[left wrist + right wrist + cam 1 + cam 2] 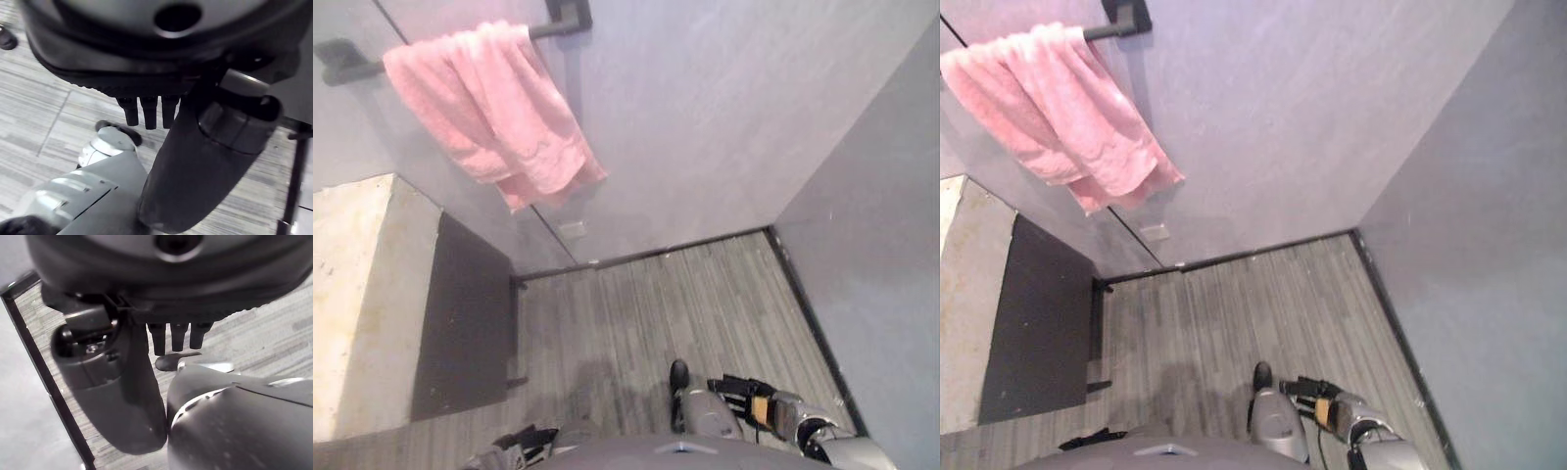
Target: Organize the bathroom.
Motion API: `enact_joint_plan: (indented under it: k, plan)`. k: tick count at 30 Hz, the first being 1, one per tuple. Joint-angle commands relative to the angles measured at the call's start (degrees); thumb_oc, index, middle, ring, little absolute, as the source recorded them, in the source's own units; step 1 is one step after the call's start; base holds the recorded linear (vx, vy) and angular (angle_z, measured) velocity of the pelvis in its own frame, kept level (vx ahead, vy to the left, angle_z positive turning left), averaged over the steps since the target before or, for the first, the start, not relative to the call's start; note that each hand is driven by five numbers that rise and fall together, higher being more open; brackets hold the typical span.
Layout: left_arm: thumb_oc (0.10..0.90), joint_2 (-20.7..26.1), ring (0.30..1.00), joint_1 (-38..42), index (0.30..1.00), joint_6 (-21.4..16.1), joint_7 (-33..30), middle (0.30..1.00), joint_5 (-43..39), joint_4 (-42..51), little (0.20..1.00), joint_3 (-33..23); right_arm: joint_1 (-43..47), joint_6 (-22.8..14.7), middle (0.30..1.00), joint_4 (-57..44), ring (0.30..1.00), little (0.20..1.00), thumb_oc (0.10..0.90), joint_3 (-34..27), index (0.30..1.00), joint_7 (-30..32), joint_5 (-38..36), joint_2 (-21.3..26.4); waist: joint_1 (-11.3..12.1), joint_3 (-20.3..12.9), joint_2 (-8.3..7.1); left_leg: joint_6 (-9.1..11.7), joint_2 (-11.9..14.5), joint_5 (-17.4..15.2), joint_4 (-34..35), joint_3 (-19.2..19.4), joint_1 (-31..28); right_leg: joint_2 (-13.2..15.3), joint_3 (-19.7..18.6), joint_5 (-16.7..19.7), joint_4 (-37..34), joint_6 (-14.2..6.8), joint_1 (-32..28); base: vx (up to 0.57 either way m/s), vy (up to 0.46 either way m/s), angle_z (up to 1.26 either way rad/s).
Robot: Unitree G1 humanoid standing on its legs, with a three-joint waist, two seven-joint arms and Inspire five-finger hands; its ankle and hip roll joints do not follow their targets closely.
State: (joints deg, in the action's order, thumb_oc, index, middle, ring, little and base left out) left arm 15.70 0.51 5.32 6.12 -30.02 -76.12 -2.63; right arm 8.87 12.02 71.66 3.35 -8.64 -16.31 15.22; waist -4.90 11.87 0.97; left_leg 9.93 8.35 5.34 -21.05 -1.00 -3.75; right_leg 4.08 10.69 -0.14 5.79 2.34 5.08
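A soft pink terry towel (494, 103) hangs over a dark metal wall rail (558, 22) high on the pale grey wall (705, 127). It is draped unevenly, bunched in folds, with 1 corner trailing lower toward the wall's middle. To the robot's left stands a pale stone worktop (357, 284) with a dark front panel (465, 313) below it; the grey striped plank floor (646, 304) runs from there to the side wall.

The left robot hand (146, 110) hangs low beside the body, fingers straight and relaxed, thumb standing apart, holding nothing. The right robot hand (178, 338) hangs the same way on the other side, fingers loose and apart from the thumb, also empty.

As a judgement, the towel part of the tidying looks done: the towel is on its rail and off the floor, and neither robot hand carries anything. What may remain is straightening the crooked drape so the towel hangs evenly. The floor in sight carries no loose articles, though much of the worktop lies outside the views, so whether anything is left there cannot be told.
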Motion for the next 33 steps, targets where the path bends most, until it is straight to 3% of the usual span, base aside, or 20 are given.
enact_joint_plan:
  k: [1, 2, 5, 7, 10, 12, 17, 24, 27, 29, 33]
  plan:
    - [0.800, 6.3, 0.900, 4.7, 0.900, -1.2, -5.7, 0.900, 3.5, 11.6, 0.900, 3.7, -7.8, 4.1, 0.900, 4.6, 0.900, 0.900, 0.800, 4.9, 0.900, 0.6, 3.1, 4.0, -0.8, 1.5, -0.04, -5.3, 2.0, 1.5, -5.7, 9.6, 7.2, 2.8, -2.6, 1.4, -3.3, -3.2, -1.2, 0.16, -0.114, 0.47]
    - [0.800, 8.3, 0.900, 5.7, 0.900, 0.1, -5.9, 0.900, 3.3, 14.6, 0.900, 4.0, -7.5, 4.1, 0.900, 4.2, 0.900, 0.900, 0.800, 4.7, 0.900, 1.0, 1.4, 4.6, -0.2, 1.9, 0.11, -6.3, 0.4, 0.2, -3.7, 9.9, 8.4, 2.8, -2.5, 0.7, -3.2, -3.8, -2.3, 0.18, -0.051, 0.62]
    - [0.800, 12.3, 0.900, 6.1, 0.900, 1.5, -6.3, 0.900, 3.0, 21.8, 0.900, 3.3, -6.3, 4.4, 0.900, 3.4, 0.900, 0.900, 0.800, 3.9, 0.900, 1.3, -1.8, 6.0, 2.1, 3.0, 1.36, -7.2, -3.4, 0.7, 5.8, 8.8, 11.2, 1.2, -3.5, -0.6, -3.6, -4.5, -5.1, 0.18, -0.029, 0.34]
    - [0.800, 14.4, 0.900, 4.6, 0.900, 2.5, -7.3, 0.900, 2.4, 27.8, 0.900, 1.7, -6.0, 4.8, 0.900, 2.4, 0.900, 0.900, 0.800, 3.9, 0.900, 1.2, -4.1, 6.3, 4.3, 3.5, 1.53, -7.2, -5.1, 1.7, 10.3, 5.0, 12.8, 0.1, -4.7, -0.9, -4.4, -4.8, -6.6, 0.15, -0.078, -0.27]
    - [0.800, 15.7, 0.900, 3.1, 0.900, 4.5, -12.8, 0.900, -1.1, 32.0, 0.900, -0.4, -6.9, 3.8, 0.900, 1.5, 0.900, 0.900, 0.800, 3.8, 0.900, 2.1, -7.2, 5.9, 4.9, 2.6, 1.32, -7.6, -6.2, -1.1, 14.7, 4.2, 9.3, 0.3, -3.7, -0.6, -5.2, -5.2, -7.0, 0.11, -0.041, -0.65]
    - [0.800, 15.4, 0.900, 2.9, 0.900, 4.9, -15.1, 0.900, -1.6, 31.9, 0.900, -1.8, -7.9, 2.4, 0.900, 1.5, 0.900, 0.900, 0.800, 3.1, 0.900, 2.9, -7.9, 5.5, 4.9, 2.0, 1.40, -7.3, -6.7, -1.2, 15.9, 3.3, 8.1, 0.1, -3.1, -0.2, -6.2, -5.2, -7.5, 0.10, -0.013, -0.45]
    - [0.800, 16.0, 0.900, 3.3, 0.900, 5.6, -14.6, 0.900, 2.2, 31.5, 0.900, -2.1, -8.8, -4.0, 0.900, -1.5, 0.900, 0.900, 0.800, 3.2, 0.900, 4.5, -10.2, 6.3, 4.5, 1.3, 1.40, -7.0, -6.6, -2.5, 18.7, 3.2, 6.3, 0.0, -2.4, -0.1, -6.7, -5.3, -7.7, 0.08, -0.037, 0.26]
    - [0.800, 23.1, 0.900, 2.4, 0.900, 6.9, -17.5, 0.900, 5.5, 42.2, 0.900, -4.9, -9.2, -5.0, 0.900, -31.2, 0.900, 0.900, 0.800, 3.2, 0.900, 8.5, -11.2, 13.6, 3.7, 2.3, -0.04, -7.0, -6.0, -2.4, 18.4, 3.5, 7.2, -0.3, -2.4, -0.1, -6.4, -5.2, -6.8, -0.01, -0.057, 0.14]
    - [0.800, 24.3, 0.900, 2.1, 0.900, 6.2, -17.0, 0.900, 8.5, 45.9, 0.900, -5.5, -8.9, -4.7, 0.900, -38.9, 0.900, 0.900, 0.800, 2.2, 0.900, 8.1, -10.1, 16.5, 3.7, 2.5, -0.56, -6.9, -6.0, -2.5, 18.2, 3.6, 7.5, -0.4, -2.2, -0.1, -6.6, -5.2, -6.8, -0.01, -0.048, 0.02]
    - [0.800, 27.0, 0.900, 2.4, 0.900, 5.0, -13.5, 0.900, 12.8, 53.2, 0.900, -5.3, -6.8, -4.5, 0.900, -49.7, 0.900, 0.900, 0.800, -0.3, 0.900, 4.7, -8.1, 21.6, 3.8, 2.6, -1.15, -6.9, -5.8, -2.6, 18.1, 3.9, 7.7, -0.5, -2.1, -0.2, -6.6, -5.2, -6.9, 0.02, -0.066, 0.00]
    - [0.800, 31.7, 0.900, 6.3, 0.900, 5.5, -9.0, 0.900, 16.4, 58.8, 0.900, -3.6, -1.4, -3.9, 0.900, -56.0, 0.900, 0.900, 0.800, -1.5, 0.900, 2.8, -7.8, 27.1, 4.1, 2.9, -1.15, -6.6, -5.6, -2.3, 18.3, 4.2, 8.5, -0.7, -2.3, -0.3, -6.1, -5.3, -5.9, -0.03, -0.033, 0.14]
